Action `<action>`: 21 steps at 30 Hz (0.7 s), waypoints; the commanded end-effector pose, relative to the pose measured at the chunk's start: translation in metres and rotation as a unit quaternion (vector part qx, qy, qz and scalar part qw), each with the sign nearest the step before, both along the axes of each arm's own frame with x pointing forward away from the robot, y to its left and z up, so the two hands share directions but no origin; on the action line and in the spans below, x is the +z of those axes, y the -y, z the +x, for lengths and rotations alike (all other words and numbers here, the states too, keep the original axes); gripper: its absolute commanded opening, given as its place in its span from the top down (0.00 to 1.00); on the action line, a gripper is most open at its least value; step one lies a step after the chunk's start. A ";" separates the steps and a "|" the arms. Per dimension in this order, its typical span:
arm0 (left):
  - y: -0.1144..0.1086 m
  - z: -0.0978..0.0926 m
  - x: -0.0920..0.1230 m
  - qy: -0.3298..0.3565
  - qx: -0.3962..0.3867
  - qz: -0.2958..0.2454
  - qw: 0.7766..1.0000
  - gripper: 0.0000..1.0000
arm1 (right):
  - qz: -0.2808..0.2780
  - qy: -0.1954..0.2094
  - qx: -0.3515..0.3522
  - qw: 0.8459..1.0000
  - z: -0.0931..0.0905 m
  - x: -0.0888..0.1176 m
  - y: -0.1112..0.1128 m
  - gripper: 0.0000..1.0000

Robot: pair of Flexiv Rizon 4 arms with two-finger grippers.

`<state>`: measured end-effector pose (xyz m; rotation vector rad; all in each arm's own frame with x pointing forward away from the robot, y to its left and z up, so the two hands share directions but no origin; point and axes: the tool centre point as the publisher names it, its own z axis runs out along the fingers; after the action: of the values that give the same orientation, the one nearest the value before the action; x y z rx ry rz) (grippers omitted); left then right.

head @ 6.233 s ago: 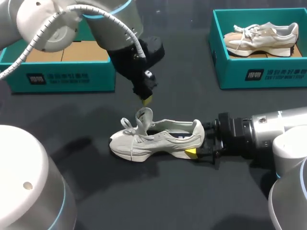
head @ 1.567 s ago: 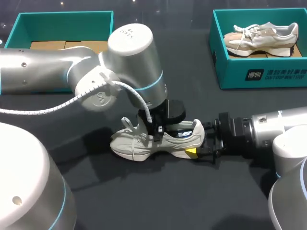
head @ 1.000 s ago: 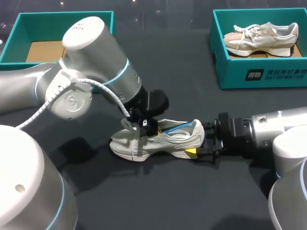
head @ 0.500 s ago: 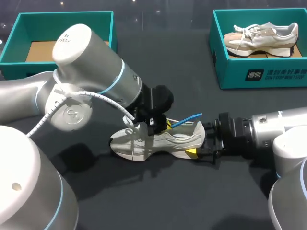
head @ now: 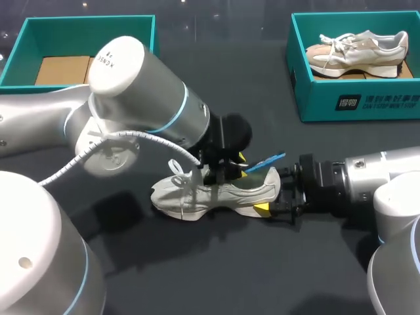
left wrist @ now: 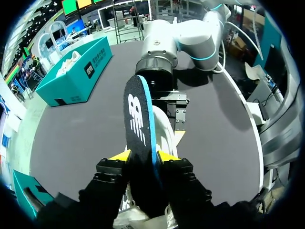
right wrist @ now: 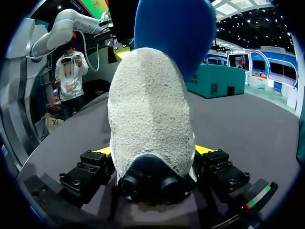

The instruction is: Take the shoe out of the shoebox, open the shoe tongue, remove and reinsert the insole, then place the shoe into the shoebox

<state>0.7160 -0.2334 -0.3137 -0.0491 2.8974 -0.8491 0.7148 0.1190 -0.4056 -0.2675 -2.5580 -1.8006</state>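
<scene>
A cream shoe point(head: 197, 193) lies on its sole mid-table, toe to the left. Its black insole with a blue underside point(head: 264, 161) slants up out of the opening, heel end past the heel collar. My left gripper point(head: 230, 167) hangs over the shoe's opening. In the left wrist view its fingers point(left wrist: 143, 156) stand a little apart, open, with the insole's middle between them. My right gripper point(head: 270, 193) is shut on the shoe's heel. The right wrist view shows the heel point(right wrist: 150, 109) filling the space between its fingers point(right wrist: 152, 151), with the blue insole point(right wrist: 171, 28) above.
A teal shoebox point(head: 20, 65) with cardboard inside stands at the back left. Another teal shoebox point(head: 361, 102) at the back right holds a second cream shoe point(head: 354, 52). My left arm's elbow point(head: 131, 85) hangs over the table between the left box and the shoe.
My left gripper came down to the shoe and drew the insole partly out, and its heel end rose and swung right. Its fingers have parted. The right arm and shoe stayed put.
</scene>
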 end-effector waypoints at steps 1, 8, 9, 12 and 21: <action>-0.006 -0.016 0.002 0.033 0.015 -0.009 0.999 0.51 | -0.001 0.000 -0.001 1.000 -0.002 0.001 0.000 1.00; 0.003 -0.014 0.002 0.047 0.025 -0.026 0.998 0.36 | -0.001 0.000 -0.001 1.000 -0.002 0.001 0.000 1.00; 0.004 -0.013 0.002 0.048 0.027 -0.028 0.998 0.37 | -0.001 0.000 -0.001 1.000 -0.002 0.001 0.000 1.00; 0.009 -0.010 0.000 0.057 0.029 -0.032 0.997 0.41 | -0.001 0.000 -0.001 1.000 -0.002 0.001 0.000 1.00; 0.016 -0.005 -0.010 0.075 0.023 -0.045 0.996 0.47 | -0.001 0.000 -0.001 1.000 -0.002 0.001 0.000 1.00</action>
<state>0.7080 -0.2464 -0.3153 -0.0645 2.7089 -0.9147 0.7148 0.1190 -0.4056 -0.2675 -2.5581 -1.8005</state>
